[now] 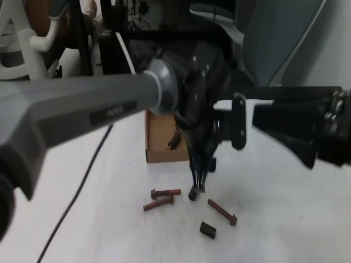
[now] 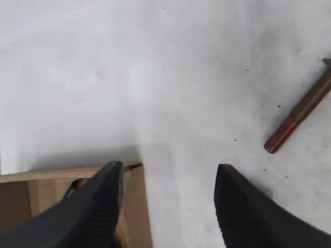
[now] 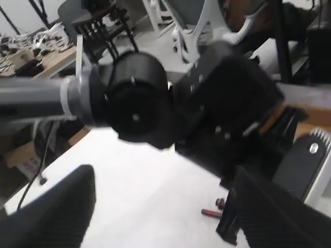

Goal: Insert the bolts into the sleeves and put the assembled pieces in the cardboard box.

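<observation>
The open cardboard box point(image 1: 160, 143) sits mid-bench with a dark piece inside. Three reddish bolts lie in front of it: two side by side point(image 1: 164, 193) point(image 1: 158, 204) and one further right point(image 1: 222, 211). A black sleeve point(image 1: 207, 230) lies nearest the front. My left gripper point(image 1: 197, 183) points down just right of the box, open and holding nothing point(image 2: 169, 168), with the box corner point(image 2: 57, 196) beside one finger and a bolt point(image 2: 302, 108) further off. My right gripper point(image 1: 274, 131) hovers at the right, open point(image 3: 164, 175), facing the left arm's wrist point(image 3: 217, 103).
A black cable point(image 1: 82, 186) trails across the left of the white bench. The left arm's long link point(image 1: 77, 109) crosses above the bench's left half. Chairs and stands are behind the far edge.
</observation>
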`<move>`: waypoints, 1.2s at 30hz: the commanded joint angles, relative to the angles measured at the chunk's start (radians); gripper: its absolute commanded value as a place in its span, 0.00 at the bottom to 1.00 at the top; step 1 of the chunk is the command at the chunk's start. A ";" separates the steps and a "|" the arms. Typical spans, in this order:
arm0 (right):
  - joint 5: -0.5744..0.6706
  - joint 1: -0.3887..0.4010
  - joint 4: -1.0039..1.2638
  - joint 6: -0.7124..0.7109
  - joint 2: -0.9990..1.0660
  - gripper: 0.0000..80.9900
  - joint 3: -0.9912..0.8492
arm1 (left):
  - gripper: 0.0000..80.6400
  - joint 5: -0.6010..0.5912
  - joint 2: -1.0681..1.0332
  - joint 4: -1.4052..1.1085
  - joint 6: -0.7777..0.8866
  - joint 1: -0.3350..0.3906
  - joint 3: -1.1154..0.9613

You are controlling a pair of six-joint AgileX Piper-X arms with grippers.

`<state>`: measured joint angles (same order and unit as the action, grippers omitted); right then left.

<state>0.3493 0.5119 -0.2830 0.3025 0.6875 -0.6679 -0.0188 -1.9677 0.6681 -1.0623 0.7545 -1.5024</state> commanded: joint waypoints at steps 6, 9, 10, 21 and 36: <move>-0.197 -0.005 0.018 -0.095 -0.181 0.86 -0.029 | 0.57 -0.061 -0.040 0.001 -0.052 0.068 -0.007; -0.244 -0.005 0.018 -0.117 -0.226 0.86 -0.029 | 0.53 -0.066 -0.042 0.001 -0.065 0.098 -0.007; -0.243 -0.005 0.018 -0.116 -0.236 0.86 -0.029 | 0.53 -0.066 -0.042 0.001 -0.075 0.108 -0.007; -0.168 -0.005 0.007 -0.014 -0.315 0.86 -0.029 | 0.53 -0.051 -0.100 0.077 -0.094 0.140 -0.007; -0.142 -0.005 -0.040 0.004 -0.340 0.86 -0.029 | 0.02 0.019 -0.181 0.062 -0.052 0.147 -0.009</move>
<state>0.2045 0.5119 -0.3005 0.3078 0.3524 -0.6877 -0.0338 -2.1158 0.7439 -1.1136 0.8941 -1.5104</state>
